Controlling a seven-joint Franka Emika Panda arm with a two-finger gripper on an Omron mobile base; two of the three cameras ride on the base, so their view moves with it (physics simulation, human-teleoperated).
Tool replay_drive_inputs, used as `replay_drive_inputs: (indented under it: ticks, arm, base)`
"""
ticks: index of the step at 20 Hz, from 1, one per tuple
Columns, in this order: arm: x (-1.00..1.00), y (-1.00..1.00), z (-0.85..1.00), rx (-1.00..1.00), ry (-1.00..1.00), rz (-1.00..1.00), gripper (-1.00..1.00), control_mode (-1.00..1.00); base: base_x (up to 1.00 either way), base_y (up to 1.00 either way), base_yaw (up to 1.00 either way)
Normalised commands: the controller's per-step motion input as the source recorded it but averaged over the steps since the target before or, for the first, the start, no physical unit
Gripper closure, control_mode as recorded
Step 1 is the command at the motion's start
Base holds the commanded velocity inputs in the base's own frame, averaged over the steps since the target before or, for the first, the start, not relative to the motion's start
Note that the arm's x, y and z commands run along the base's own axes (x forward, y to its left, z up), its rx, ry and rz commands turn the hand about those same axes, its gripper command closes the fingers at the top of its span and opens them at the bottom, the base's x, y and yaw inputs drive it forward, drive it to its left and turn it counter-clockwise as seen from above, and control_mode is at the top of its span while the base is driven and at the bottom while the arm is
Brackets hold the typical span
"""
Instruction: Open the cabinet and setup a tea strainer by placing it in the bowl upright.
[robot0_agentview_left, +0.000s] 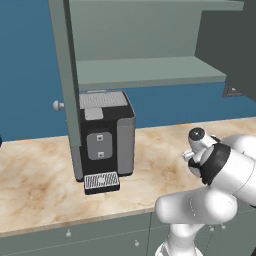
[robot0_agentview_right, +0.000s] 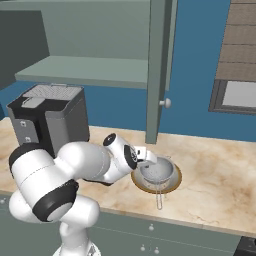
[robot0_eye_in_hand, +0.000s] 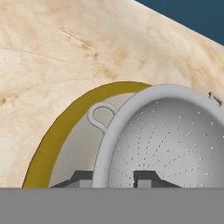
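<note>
Coffee machine (robot0_agentview_left: 102, 140) at the left of the worktop (robot0_agentview_left: 40, 180); open cabinet (robot0_agentview_left: 150, 70) above. Toward the right front edge, the bowl (robot0_agentview_right: 172, 184) holds the strainer (robot0_agentview_right: 159, 172), mouth up. The gripper (robot0_eye_in_hand: 114, 177) grips its rim (robot0_eye_in_hand: 101, 153), fingers narrow, one inside, one outside; release appears next.

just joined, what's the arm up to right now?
The cabinet doors stand open. The arm has reached down to the counter, and its gripper is closed on the rim of the tea strainer, one fingertip on each side of the rim. The strainer sits mouth-up inside the tan bowl, right of the black coffee machine. It looks placed but not yet released.
</note>
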Motion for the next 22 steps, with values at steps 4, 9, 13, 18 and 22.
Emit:
replay_drive_inputs:
  ticks: [4, 9, 13, 18, 22]
  arm:
    - [0.00, 0.00, -0.04, 0.00, 0.00, 0.02, -1.00, -1.00]
    - [0.00, 0.00, 0.00, 0.00, 0.00, 0.00, -1.00, -1.00]
    - [0.00, 0.00, 0.00, 0.00, 0.00, 0.00, -1.00, -1.00]
    - [0.00, 0.00, 0.00, 0.00, 0.00, 0.00, -1.00, -1.00]
    - [-0.03, 0.00, 0.29, 0.00, 0.00, 0.00, -1.00, -1.00]
  base:
    - [0.00, 0.00, 0.00]
    - [0.00, 0.00, 0.00]
    - [0.00, 0.00, 0.00]
    - [0.00, 0.00, 0.00]
    - [0.00, 0.00, 0.00]
